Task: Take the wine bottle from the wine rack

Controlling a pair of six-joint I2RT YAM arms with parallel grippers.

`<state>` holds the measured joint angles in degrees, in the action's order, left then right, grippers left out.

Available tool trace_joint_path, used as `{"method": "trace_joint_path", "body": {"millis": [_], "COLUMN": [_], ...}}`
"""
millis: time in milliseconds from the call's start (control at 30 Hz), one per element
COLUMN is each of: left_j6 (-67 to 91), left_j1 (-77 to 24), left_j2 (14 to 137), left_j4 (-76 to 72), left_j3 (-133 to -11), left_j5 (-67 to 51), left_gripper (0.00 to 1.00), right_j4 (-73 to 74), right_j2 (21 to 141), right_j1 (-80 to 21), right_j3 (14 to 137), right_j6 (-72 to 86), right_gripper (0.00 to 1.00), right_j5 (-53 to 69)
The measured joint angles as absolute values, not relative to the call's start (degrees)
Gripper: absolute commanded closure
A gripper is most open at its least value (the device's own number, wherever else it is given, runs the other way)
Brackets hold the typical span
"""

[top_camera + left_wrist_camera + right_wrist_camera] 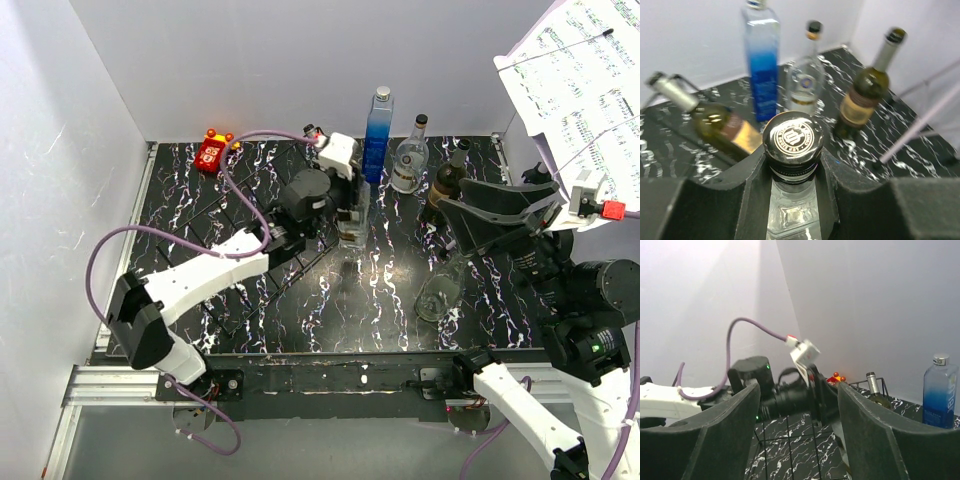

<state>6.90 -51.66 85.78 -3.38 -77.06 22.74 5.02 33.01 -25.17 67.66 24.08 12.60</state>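
The desk [400,300] is showing black with white veining; the tall bottle [762,65] is fading from clear to blue; the toy [212,151] is showing red, the cable [729,352] purple.

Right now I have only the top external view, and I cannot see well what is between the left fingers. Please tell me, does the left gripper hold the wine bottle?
Observer: No. In the left wrist view the left gripper is closed on the neck of a clear bottle with a black cap.
Operator: Where is the wine bottle, then?
Observer: The wine bottle lies tilted beside that gripper, toward the left edge of that view, its silver-foil neck pointing away. Nothing grips it.
Operator: And the right gripper?
Observer: In the right wrist view the right gripper is open and holds nothing.
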Motion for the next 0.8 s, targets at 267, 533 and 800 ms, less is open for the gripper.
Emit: {"method": "trace_joint_path", "body": {"millis": [267,533,800], "left_j6": [3.95,2.68,3.11], "left_j1": [-56.66,-60.16,-61.69], "left_j2": [95.20,102.94,106.65], "left_j4": [-9.65,-12.67,-14.20], "left_j3": [-75.72,-79.05,-82.56], "left_j5": [13.65,10.85,10.04], "left_gripper": [1.00,1.00,1.00], "right_j4": [4.38,4.27,4.19], "right_j2": [32.01,31.31,30.61], "right_j1": [-25.17,-25.17,-25.17], "right_j3": [67.40,66.59,66.46], "right_j6": [24.01,23.73,23.09], "right_gripper": [0.30,0.30,0.30], "right_j5": [12.56,12.49,11.90]}}
